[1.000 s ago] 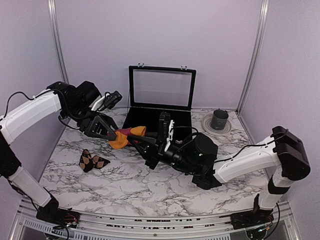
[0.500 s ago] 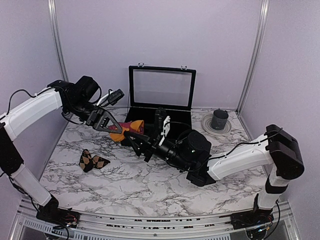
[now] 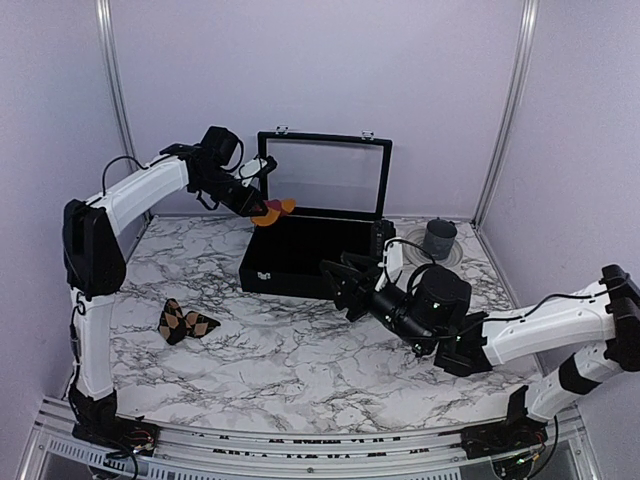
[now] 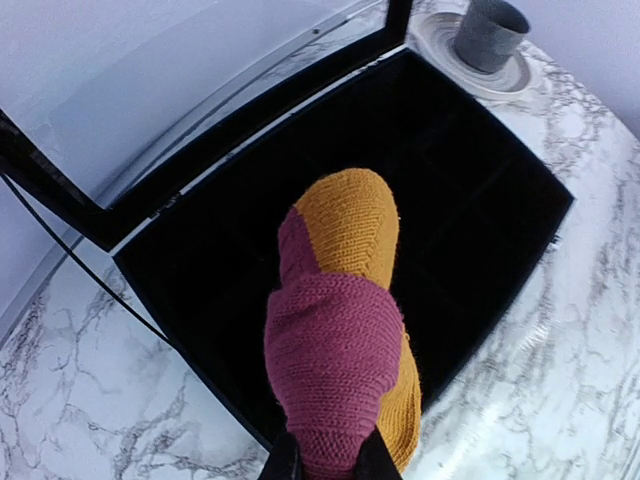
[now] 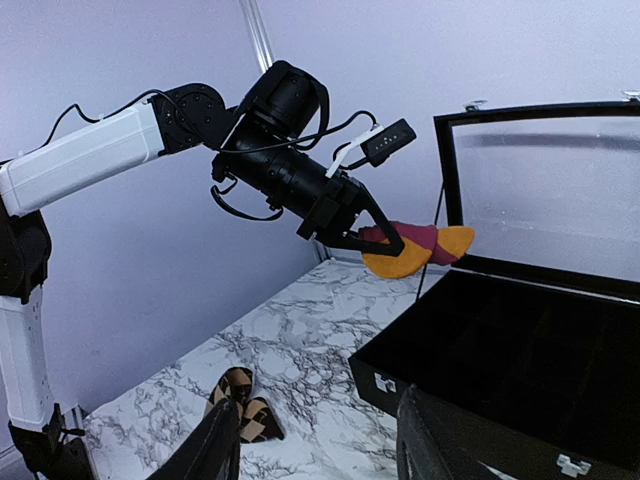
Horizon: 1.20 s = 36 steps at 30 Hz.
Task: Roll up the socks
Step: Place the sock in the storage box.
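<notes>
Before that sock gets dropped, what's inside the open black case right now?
Only dark lining shows inside the black case, nothing lying there. The magenta and orange sock, pinched in the left gripper, hangs above and hides part of its floor.

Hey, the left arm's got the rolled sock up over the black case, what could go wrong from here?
1. The left tool pinches only one end of the red and orange sock, so the roll may loosen when dropped.
2. It hangs near the left edge of the case; a release here might land it on the rim.
3. The right tool, open, sits close to the case front and might bump it.
</notes>
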### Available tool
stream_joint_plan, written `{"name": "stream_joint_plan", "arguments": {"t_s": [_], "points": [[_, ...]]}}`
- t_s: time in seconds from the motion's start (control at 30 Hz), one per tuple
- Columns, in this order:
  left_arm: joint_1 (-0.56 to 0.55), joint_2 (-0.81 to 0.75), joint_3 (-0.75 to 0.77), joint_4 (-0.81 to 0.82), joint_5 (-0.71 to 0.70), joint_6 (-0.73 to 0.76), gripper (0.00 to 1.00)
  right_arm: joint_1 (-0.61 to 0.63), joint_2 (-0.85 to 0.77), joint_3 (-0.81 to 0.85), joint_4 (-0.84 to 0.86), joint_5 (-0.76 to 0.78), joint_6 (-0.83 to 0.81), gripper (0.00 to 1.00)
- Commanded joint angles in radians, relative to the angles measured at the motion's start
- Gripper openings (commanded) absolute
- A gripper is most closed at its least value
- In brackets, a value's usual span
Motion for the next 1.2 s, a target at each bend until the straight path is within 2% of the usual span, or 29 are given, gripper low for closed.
{"name": "stream_joint_plan", "arguments": {"t_s": [0.0, 0.13, 0.43, 0.6, 0.73, 0.83, 1.03, 1.17], "points": [[-0.001, 0.183, 0.173, -0.005, -0.161, 0.038, 0.00, -0.009, -0.078, -0.061, -0.167, 0.126, 0.086, 0.49], [-0.002, 0.300, 0.291, 0.026, -0.238, 0.067, 0.00, -0.017, -0.153, -0.121, -0.210, 0.146, 0.125, 0.45], [-0.009, 0.427, 0.330, 0.181, -0.382, 0.147, 0.00, -0.049, -0.215, -0.185, -0.266, 0.119, 0.180, 0.42], [-0.016, 0.491, 0.353, 0.205, -0.426, 0.199, 0.00, -0.068, -0.198, -0.178, -0.292, 0.087, 0.187, 0.42], [-0.026, 0.505, 0.353, 0.211, -0.445, 0.222, 0.00, -0.133, -0.102, -0.121, -0.321, 0.028, 0.178, 0.41], [-0.033, 0.504, 0.352, 0.201, -0.454, 0.236, 0.00, -0.213, 0.048, -0.002, -0.382, -0.058, 0.156, 0.41], [-0.033, 0.489, 0.326, 0.154, -0.439, 0.255, 0.00, -0.367, 0.412, 0.474, -0.700, -0.200, 0.097, 0.39], [-0.033, 0.497, 0.321, 0.099, -0.436, 0.277, 0.00, -0.400, 0.615, 0.725, -0.838, -0.252, 0.064, 0.39]]}}
